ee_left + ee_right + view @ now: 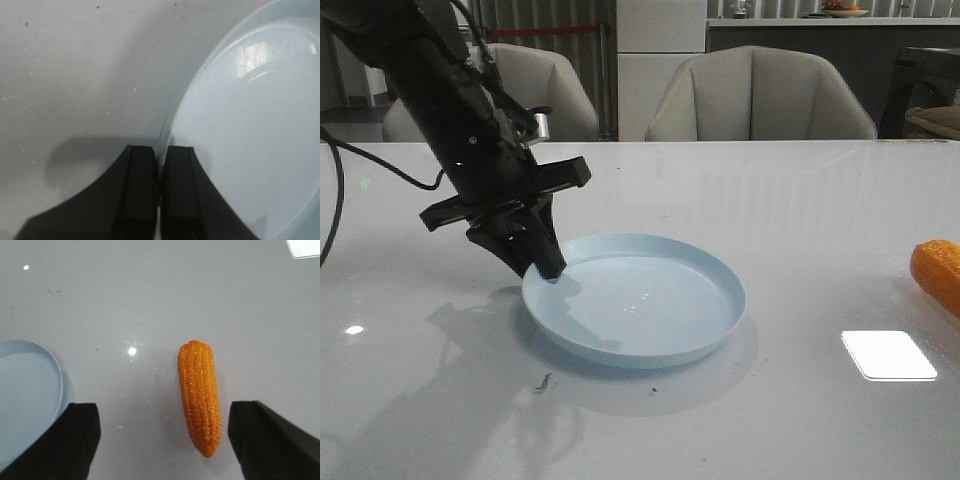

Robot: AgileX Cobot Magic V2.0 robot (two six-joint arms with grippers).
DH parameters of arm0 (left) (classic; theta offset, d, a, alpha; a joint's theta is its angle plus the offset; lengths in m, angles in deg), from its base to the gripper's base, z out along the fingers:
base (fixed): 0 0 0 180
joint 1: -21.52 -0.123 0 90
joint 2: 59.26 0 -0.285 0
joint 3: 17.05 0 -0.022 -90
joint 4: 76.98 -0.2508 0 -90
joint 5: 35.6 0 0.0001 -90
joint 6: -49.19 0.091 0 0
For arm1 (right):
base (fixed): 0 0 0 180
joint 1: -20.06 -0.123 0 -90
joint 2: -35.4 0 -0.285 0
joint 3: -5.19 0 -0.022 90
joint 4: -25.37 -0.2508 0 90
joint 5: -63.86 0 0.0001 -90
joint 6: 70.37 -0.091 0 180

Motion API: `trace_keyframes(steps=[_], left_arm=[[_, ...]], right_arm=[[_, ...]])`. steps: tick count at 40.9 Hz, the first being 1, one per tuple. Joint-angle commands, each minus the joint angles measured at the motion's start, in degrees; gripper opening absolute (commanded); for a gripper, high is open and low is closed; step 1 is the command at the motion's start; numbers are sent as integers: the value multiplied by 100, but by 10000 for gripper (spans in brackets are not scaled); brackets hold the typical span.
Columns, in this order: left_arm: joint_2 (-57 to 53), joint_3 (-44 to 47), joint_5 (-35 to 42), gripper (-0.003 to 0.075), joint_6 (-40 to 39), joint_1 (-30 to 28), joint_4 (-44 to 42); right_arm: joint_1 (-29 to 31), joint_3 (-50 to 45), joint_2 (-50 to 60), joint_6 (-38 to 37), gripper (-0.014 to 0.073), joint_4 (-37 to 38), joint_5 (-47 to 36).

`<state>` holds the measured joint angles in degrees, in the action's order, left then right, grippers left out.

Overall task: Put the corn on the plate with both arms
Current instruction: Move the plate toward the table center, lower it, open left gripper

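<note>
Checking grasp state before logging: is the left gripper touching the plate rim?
Touching. In the left wrist view, the left gripper has its jaws slightly open at the rim of the plate, a narrow gap visible.

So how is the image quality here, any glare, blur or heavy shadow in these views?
Front view: a bright rectangular glare patch on the table, and the left gripper casts a broad shadow. Left wrist view: soft overall, the fingers blurred, highlights on the plate. Right wrist view: sharp on the corn, with small light spots.
</note>
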<state>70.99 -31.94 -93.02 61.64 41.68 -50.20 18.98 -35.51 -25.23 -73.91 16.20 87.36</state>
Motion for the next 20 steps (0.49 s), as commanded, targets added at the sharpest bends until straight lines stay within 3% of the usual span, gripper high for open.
trace_keyframes(steps=[1,6,10,20], left_arm=[[-355,-182,-23,251,-42,26,180],[-355,-182,-72,463,-43,26,63],[-355,-182,-107,567,-43,14,36],[-355,-600,-1189,517,-18,-27,78]], right_arm=[[-3,225,30,16,626,9,-367],[-3,225,30,16,626,9,-362],[-3,225,30,21,626,14,-361],[-3,225,30,21,626,13,-373]])
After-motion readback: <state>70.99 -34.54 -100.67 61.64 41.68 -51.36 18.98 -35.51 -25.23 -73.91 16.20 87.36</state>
